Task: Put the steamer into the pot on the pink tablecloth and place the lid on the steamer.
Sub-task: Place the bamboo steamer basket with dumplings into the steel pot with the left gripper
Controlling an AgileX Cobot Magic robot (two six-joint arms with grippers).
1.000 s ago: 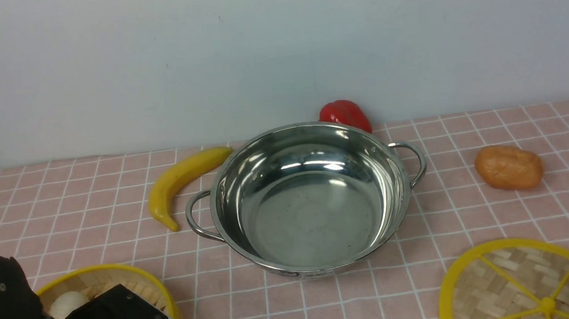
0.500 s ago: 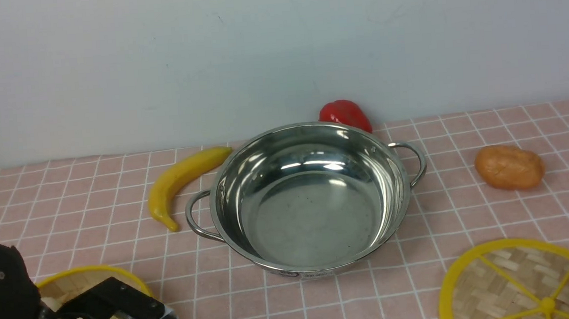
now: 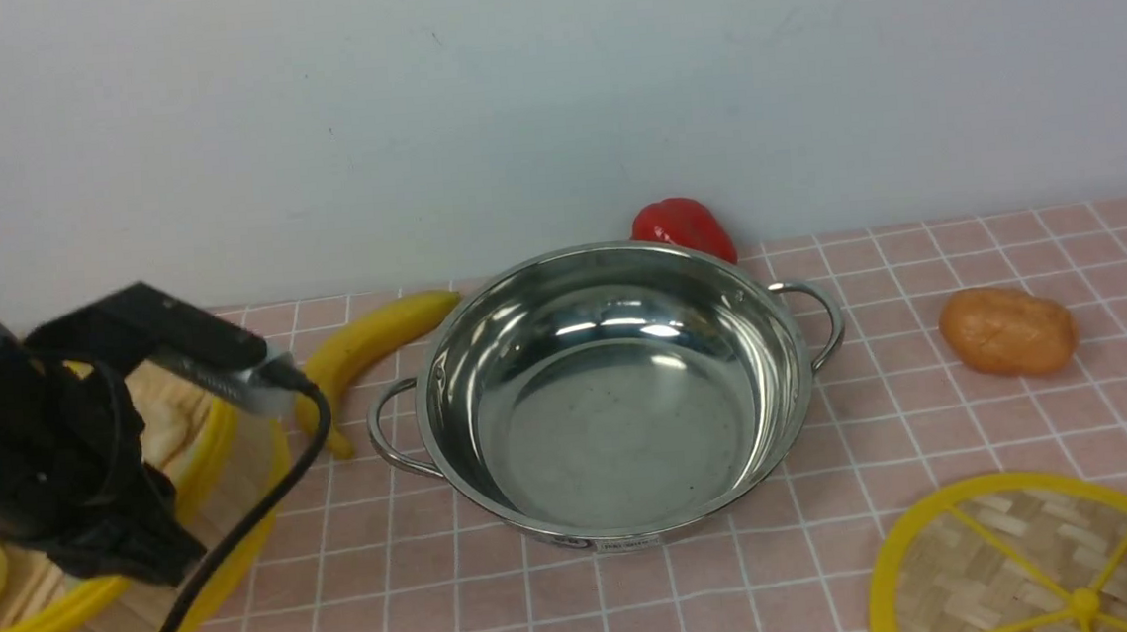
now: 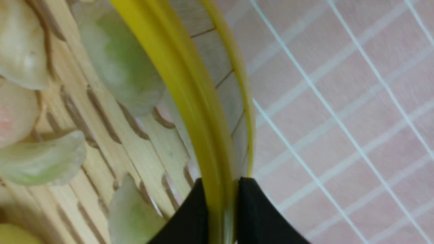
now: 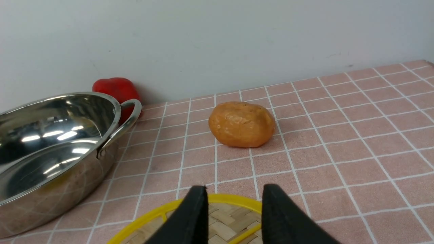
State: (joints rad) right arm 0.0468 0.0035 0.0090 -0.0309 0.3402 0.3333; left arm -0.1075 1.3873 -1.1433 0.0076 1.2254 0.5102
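Observation:
The steamer [image 3: 174, 418], a yellow-rimmed bamboo basket of pale dumplings, hangs tilted above the pink tablecloth [image 3: 927, 410], left of the pot. My left gripper [image 3: 120, 570] is shut on its rim. In the left wrist view the fingers [image 4: 222, 181] pinch the yellow rim [image 4: 190, 101] over the slatted floor. The steel pot [image 3: 776, 371] stands empty at the centre and also shows in the right wrist view [image 5: 51, 142]. The lid [image 3: 1017, 562] lies flat at the front right. My right gripper [image 5: 234, 189] is open high above the table, short of the lid's far rim [image 5: 223, 220].
A yellow banana [image 3: 358, 355] lies between the steamer and the pot's left handle. A red pepper [image 3: 684, 226] sits behind the pot by the wall. An orange-brown potato [image 3: 1008, 331] lies right of the pot, beyond the lid.
My left gripper has lifted the steamer from the front left corner. The basket is now higher, tilted and closer to the banana. The pot and lid have not moved.

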